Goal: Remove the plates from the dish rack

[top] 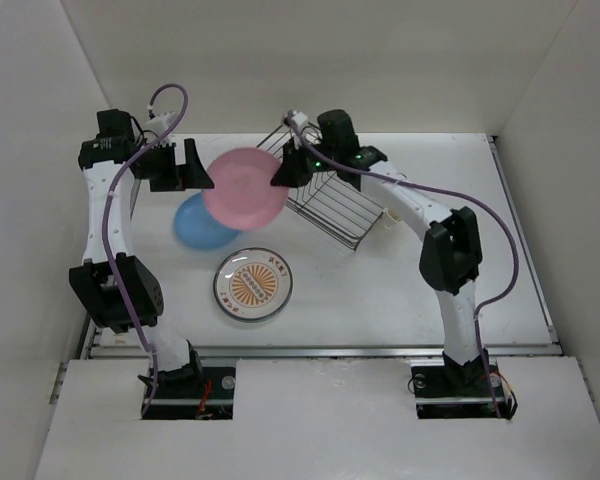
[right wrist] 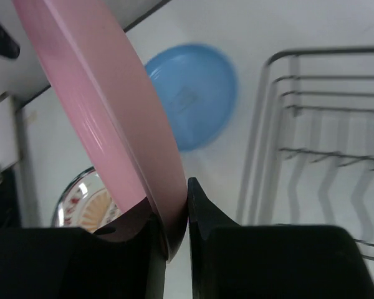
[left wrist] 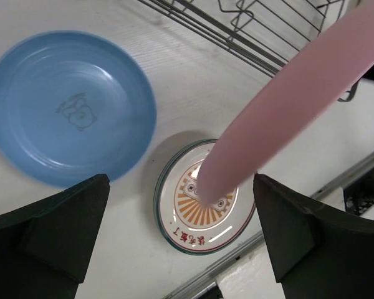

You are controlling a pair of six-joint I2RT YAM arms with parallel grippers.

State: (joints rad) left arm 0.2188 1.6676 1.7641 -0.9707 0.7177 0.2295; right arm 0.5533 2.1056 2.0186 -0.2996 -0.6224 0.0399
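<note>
My right gripper [top: 279, 177] is shut on the right rim of the plain pink plate [top: 244, 186] and holds it in the air, left of the black wire dish rack [top: 332, 203]. In the right wrist view the fingers [right wrist: 177, 224] pinch the pink rim [right wrist: 106, 106]. My left gripper [top: 201, 174] is open at the plate's left rim. In the left wrist view the pink plate's edge [left wrist: 287, 99] reaches down between the spread fingers [left wrist: 181, 249] without touching them. The blue plate [top: 196, 226] and the orange-sunburst plate [top: 254, 284] lie flat on the table.
The rack stands tilted at the back middle, and I see no plate in it [left wrist: 268, 25] [right wrist: 311, 137]. The blue plate [left wrist: 68, 106] and sunburst plate [left wrist: 199, 208] lie below my left gripper. The table's front rail [top: 320, 350] runs near the sunburst plate.
</note>
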